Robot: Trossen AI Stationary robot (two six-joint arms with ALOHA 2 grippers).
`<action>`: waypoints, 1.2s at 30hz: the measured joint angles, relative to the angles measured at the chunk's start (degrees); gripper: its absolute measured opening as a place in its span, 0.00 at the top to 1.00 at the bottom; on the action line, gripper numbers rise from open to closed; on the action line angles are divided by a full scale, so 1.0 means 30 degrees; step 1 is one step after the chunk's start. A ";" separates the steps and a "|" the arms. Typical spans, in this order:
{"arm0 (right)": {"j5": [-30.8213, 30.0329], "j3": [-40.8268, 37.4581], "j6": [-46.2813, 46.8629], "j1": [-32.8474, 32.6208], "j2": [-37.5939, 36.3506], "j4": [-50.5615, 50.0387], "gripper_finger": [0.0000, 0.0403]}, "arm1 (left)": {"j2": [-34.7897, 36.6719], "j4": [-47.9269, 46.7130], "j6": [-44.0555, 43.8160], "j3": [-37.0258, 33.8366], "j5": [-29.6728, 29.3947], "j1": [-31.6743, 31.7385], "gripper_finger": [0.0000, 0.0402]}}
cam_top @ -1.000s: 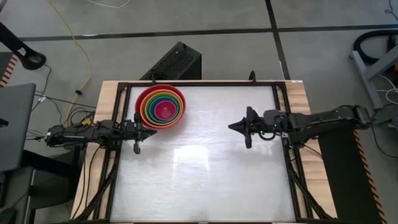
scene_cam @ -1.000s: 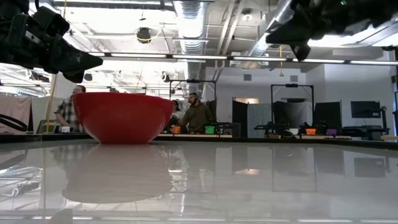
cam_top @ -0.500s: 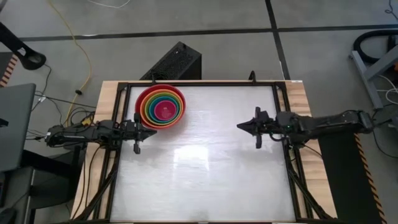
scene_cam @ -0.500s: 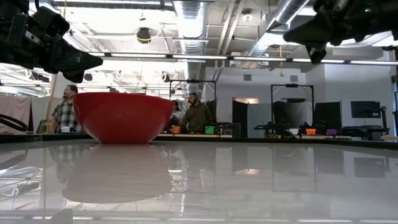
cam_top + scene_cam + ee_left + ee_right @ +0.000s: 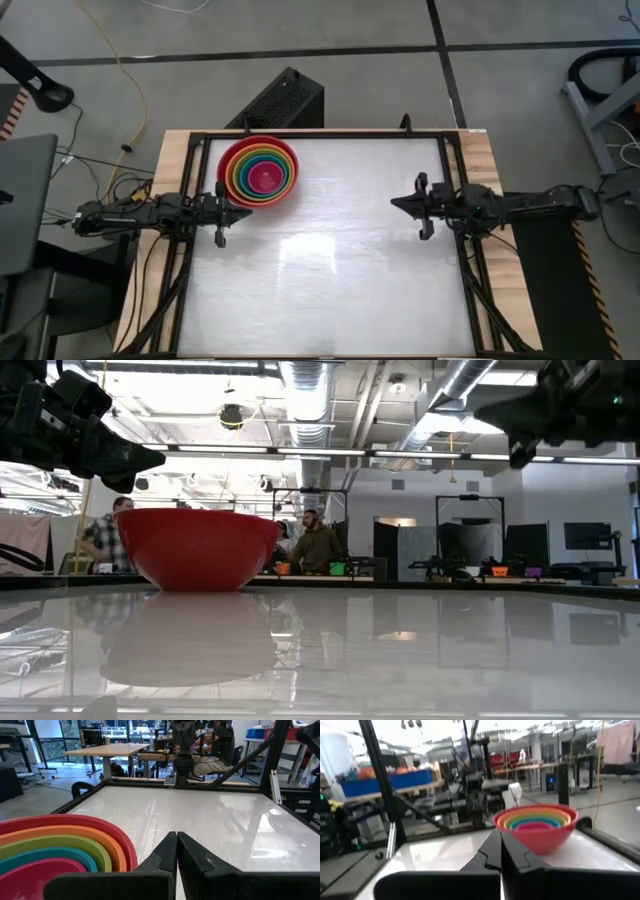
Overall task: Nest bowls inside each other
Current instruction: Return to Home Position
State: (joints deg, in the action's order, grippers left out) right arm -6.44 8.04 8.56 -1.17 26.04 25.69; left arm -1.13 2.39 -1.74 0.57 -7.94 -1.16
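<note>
The bowls stand as one nested stack on the table's far left part: red outermost, then orange, lime green, teal, and magenta pink in the middle. The red bowl rests on its base on the table. The stack also shows in the left wrist view and the right wrist view. My left gripper is shut, level at the table's left edge, just on the near side of the stack, touching nothing. My right gripper is shut, held level above the table's right part, holding nothing.
A black frame runs around the white table top. A dark box lies on the floor beyond the far edge. People stand in the room behind the table.
My right gripper has drawn back toward the table's right edge, away from the bowls, sinking a little and levelling out, shut all the while. The stack of bowls and my left arm have stayed still.
</note>
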 joint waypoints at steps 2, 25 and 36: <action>0.0355 -0.0432 0.0250 0.0364 0.0024 0.0371 0.97 | 0.0002 0.0004 0.0000 -0.0001 -0.0004 0.0001 1.00; 0.2249 -0.0938 0.2033 0.3912 -0.5092 -0.6040 0.97 | 0.0005 0.0005 0.0002 -0.0001 0.0000 -0.0002 1.00; 0.1090 -0.2529 0.1516 0.2170 -0.6933 -0.5383 0.97 | 0.0007 0.0007 0.0004 -0.0001 -0.0004 0.0003 1.00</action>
State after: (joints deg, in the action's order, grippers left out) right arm -3.17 0.45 13.11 5.34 5.24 9.54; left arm -1.10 2.42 -1.72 0.57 -7.96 -1.16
